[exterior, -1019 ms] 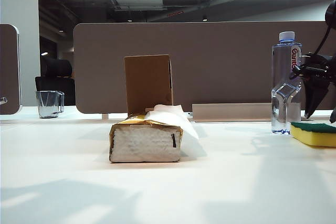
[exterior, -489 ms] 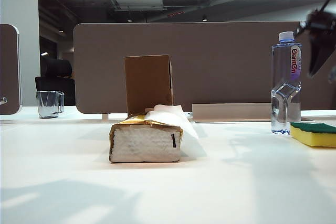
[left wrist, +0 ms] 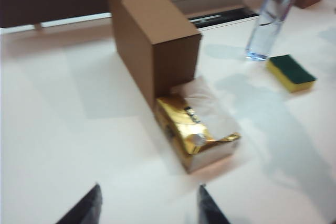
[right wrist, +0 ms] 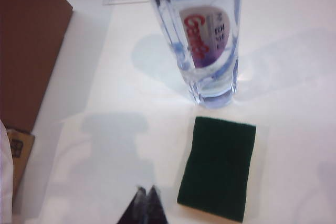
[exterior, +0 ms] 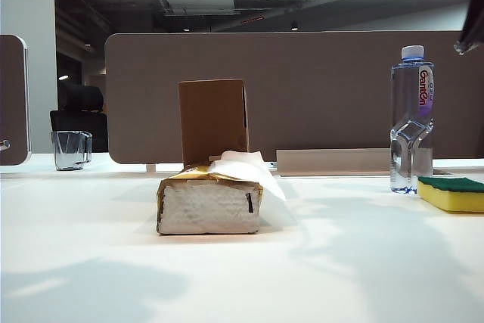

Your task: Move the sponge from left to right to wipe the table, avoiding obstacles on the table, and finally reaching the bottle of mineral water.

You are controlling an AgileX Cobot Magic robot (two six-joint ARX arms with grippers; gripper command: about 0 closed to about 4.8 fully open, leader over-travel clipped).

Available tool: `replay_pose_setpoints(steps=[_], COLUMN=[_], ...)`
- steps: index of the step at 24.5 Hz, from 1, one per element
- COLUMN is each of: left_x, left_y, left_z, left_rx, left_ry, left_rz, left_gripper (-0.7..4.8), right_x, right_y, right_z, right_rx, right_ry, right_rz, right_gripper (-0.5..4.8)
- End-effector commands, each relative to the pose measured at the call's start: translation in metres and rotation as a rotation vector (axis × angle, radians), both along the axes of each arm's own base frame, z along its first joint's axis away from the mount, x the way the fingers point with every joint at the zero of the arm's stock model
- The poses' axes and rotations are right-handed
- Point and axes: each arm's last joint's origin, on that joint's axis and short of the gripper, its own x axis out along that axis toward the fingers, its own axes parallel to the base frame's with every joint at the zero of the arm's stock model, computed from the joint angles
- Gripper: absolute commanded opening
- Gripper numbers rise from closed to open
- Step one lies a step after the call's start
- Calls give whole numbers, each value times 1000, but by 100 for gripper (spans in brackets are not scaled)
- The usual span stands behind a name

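The yellow sponge [exterior: 451, 193] with its green top lies flat on the white table [exterior: 340, 262] at the far right, just in front of the bottle of mineral water [exterior: 412, 119]. My right gripper [exterior: 465, 45] hangs high above them in the top right corner. In the right wrist view it [right wrist: 146, 191] is shut and empty, well above and beside the sponge [right wrist: 218, 166] and the bottle [right wrist: 202, 40]. My left gripper [left wrist: 148, 195] is open over bare table, short of the tissue pack [left wrist: 197, 129] and the cardboard box [left wrist: 152, 35]. It does not show in the exterior view.
The tissue pack [exterior: 209, 203] sits mid-table with the upright box [exterior: 213, 120] right behind it. A glass mug [exterior: 72, 149] stands at the far left back. A grey partition [exterior: 302, 88] closes off the rear edge.
My right gripper has lifted from just above the sponge to the top right corner, and its jaws have closed. The sponge stays where it lay beside the bottle.
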Motion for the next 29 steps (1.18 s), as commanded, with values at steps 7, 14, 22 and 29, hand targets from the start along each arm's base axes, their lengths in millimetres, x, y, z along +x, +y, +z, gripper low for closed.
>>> replay_pose_setpoints(steps=[7,14,22,29], left_x=[2,3,-2,-12], left_y=[4,6,13,21], left_z=[4,5,7,8], left_rx=[105,134,174,163], left_ry=[-91,-108,-157,-189], left_rz=[96,197,326,378], left_gripper=[106,51,-6,-6], right_x=[-22,-32,-37,-41], right_y=[2,2,2,3], right_z=[-4,-11,-20,-20], right_rx=[-9,-17,-27,-31], right_ry=[-45,-84,-77,-88], right_rz=[35,37,47,49], right_gripper=[-7,-7,-7,-7])
